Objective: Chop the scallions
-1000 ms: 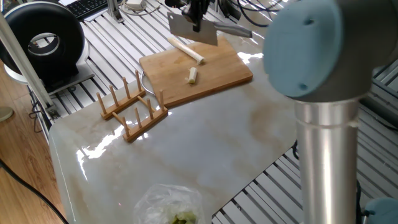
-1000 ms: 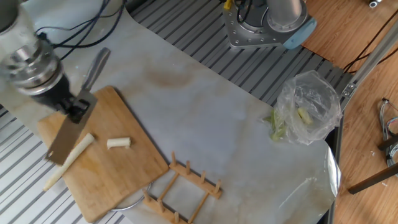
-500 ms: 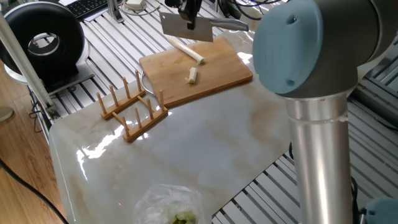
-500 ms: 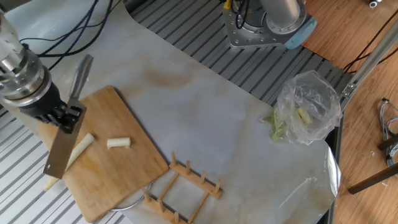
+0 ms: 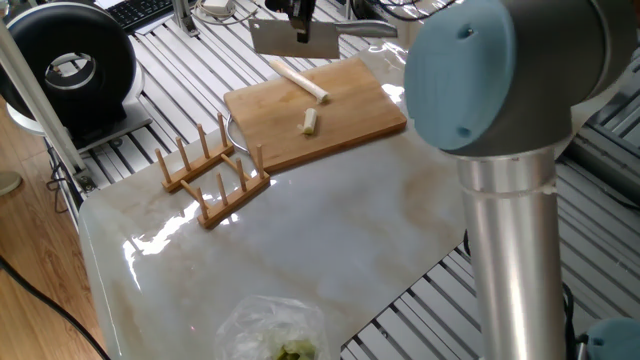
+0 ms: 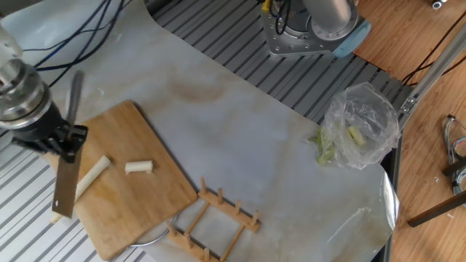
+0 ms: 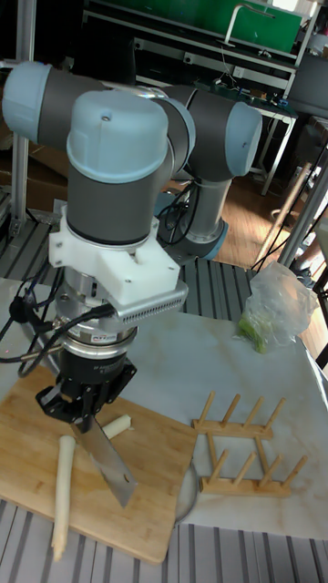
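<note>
The pale cream scallion stalk (image 6: 81, 183) and a short cut piece (image 6: 138, 167) lie on the bamboo cutting board (image 6: 138, 196) at lower left. The black two-finger gripper (image 6: 64, 137), clenched on the steel cleaver (image 6: 65, 188), has shifted toward the stalk's far end, suggesting another chop is coming.

Place: robotics lab | Evidence: ribbed aluminium bench (image 6: 218, 44) under a marble slab (image 6: 277, 153) | cables (image 6: 87, 29) at 10 o'clock | keyboard (image 5: 140, 10) | green-topped racks (image 7: 210, 23) at 12 o'clock
</note>
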Robot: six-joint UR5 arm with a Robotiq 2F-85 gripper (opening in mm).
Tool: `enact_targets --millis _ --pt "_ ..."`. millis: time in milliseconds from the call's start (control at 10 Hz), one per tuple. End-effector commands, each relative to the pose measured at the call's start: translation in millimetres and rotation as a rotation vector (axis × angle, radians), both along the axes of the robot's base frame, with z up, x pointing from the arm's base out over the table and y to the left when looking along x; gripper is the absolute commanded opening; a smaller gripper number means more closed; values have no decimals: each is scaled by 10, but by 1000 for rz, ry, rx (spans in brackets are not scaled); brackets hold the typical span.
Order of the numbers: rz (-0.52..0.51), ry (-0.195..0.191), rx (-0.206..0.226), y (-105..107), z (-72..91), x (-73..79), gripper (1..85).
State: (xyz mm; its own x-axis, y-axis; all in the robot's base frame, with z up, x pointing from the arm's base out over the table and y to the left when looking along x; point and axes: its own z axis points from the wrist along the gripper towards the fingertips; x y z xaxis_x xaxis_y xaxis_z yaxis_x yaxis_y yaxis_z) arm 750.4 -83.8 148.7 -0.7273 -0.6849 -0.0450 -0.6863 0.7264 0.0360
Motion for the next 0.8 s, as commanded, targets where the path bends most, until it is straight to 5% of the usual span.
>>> enact_targets --millis 0,700 --pt "118 -49 -3 -69 -43 276 13" --pt "-71 -67 26 -115 -205 444 13"
